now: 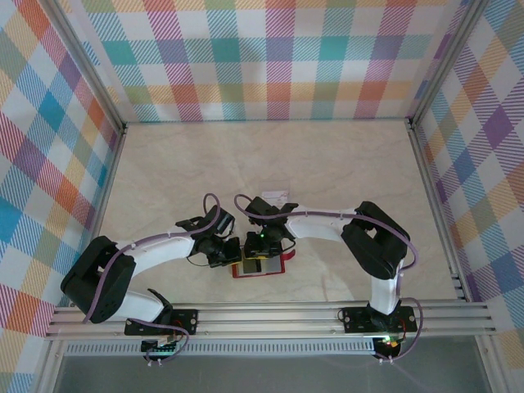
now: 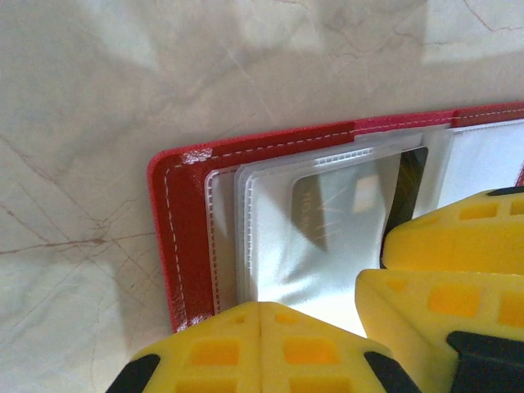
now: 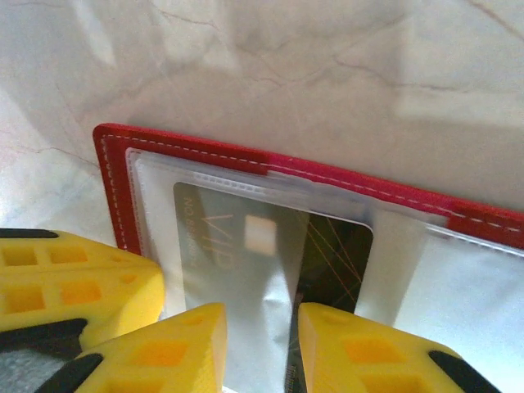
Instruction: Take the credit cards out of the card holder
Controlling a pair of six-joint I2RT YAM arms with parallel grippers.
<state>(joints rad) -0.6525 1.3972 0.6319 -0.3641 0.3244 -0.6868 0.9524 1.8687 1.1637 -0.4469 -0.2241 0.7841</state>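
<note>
From above, the open card holder [image 1: 266, 273] lies near the table's [image 1: 344, 164] front edge, a small pale item [image 1: 278, 194] well behind it. The left wrist shows the left gripper [image 2: 260, 340] pressed together at the holder's clear sleeves [image 2: 270, 237]. The right wrist shows the right gripper [image 3: 262, 344] slightly spread, straddling a sleeved VIP credit card [image 3: 246, 237].

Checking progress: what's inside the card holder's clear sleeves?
A dark credit card marked VIP sits in a clear sleeve of the card holder. Glare and stacked sleeves hide any others.
</note>
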